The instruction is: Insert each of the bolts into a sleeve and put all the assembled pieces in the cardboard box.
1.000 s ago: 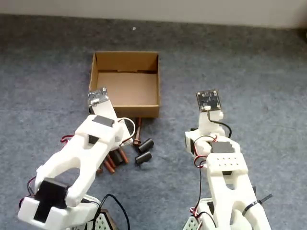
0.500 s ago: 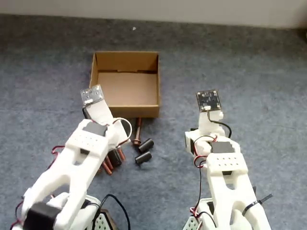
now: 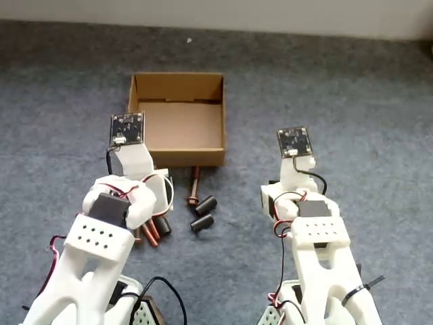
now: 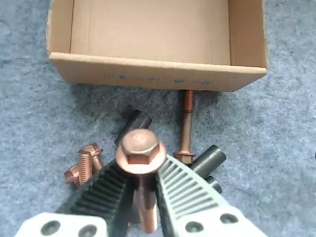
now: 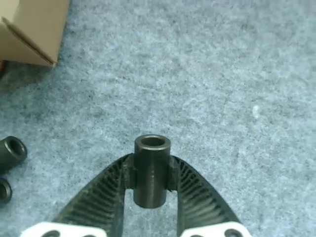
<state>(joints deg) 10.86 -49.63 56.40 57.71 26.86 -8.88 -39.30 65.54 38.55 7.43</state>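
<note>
Copper bolt (image 4: 140, 150) gripped in left claw (image 4: 141, 170), black sleeve (image 5: 150, 183) in right claw (image 5: 151, 163).

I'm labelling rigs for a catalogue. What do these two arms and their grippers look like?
The left arm and right arm have white plastic shells, black motors and red and black cables. Each wrist carries a small square circuit board. The fingers are dark and ribbed.

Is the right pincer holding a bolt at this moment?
No, the right pincer grips a black sleeve, not a bolt.
</note>
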